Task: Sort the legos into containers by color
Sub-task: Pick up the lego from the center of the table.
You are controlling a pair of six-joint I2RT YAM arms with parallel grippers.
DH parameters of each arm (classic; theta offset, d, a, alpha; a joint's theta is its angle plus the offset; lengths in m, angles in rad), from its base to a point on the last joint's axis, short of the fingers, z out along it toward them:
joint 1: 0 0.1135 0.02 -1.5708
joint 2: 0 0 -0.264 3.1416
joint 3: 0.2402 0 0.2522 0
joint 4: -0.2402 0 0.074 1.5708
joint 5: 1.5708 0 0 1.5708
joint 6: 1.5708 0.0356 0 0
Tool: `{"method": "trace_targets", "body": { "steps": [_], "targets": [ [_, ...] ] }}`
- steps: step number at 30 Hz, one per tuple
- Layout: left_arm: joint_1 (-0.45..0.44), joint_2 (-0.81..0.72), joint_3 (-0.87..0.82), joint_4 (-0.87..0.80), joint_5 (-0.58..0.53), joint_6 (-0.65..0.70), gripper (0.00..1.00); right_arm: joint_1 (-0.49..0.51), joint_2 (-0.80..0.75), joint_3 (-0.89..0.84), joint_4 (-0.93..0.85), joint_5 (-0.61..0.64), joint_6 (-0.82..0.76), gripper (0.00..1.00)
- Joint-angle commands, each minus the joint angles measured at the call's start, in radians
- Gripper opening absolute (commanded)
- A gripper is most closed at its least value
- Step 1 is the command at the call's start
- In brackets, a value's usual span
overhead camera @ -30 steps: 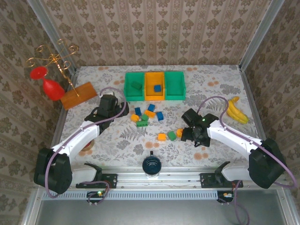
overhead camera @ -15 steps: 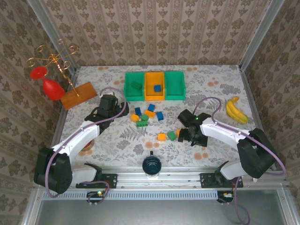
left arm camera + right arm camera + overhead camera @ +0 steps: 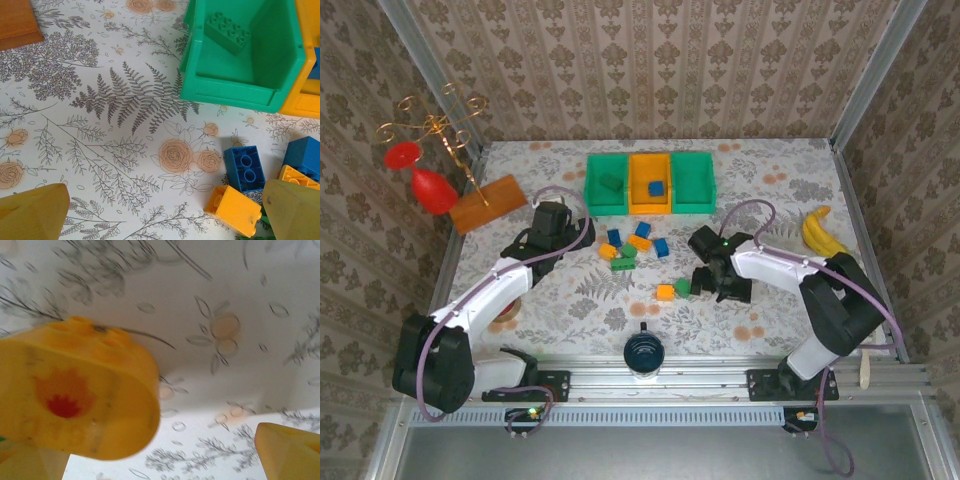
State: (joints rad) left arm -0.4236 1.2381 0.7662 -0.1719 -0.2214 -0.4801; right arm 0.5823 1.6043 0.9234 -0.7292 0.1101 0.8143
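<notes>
We list: left jaws wide open, empty, near blue brick (image 3: 244, 168); right jaws open, yellow brick (image 3: 75, 390) between them, unclamped.

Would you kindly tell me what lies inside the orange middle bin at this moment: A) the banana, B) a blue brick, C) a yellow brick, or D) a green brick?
B: the top view shows a single blue brick resting inside the orange bin, while the green brick sits in the left green bin.
</notes>
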Motion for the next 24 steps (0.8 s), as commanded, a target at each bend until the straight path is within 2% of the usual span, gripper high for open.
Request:
{"method": "trace_targets", "body": {
  "steps": [1, 5, 12, 24],
  "targets": [
    [0.009, 0.000, 0.007, -0.016, -0.014, -0.030, 1.00, -0.015, 0.028, 0.040, 0.010, 0.060, -0.029, 0.96],
    [0.010, -0.008, 0.007, -0.017, -0.022, -0.028, 1.00, -0.052, 0.038, 0.060, 0.033, 0.057, -0.045, 0.92],
    [0.012, -0.006, 0.011, -0.020, -0.026, -0.025, 1.00, -0.103, 0.073, 0.077, 0.078, -0.014, -0.081, 0.80],
    [0.013, 0.011, 0.018, -0.019, -0.018, -0.025, 1.00, -0.110, 0.119, 0.086, 0.107, -0.081, -0.107, 0.63]
  ]
}}
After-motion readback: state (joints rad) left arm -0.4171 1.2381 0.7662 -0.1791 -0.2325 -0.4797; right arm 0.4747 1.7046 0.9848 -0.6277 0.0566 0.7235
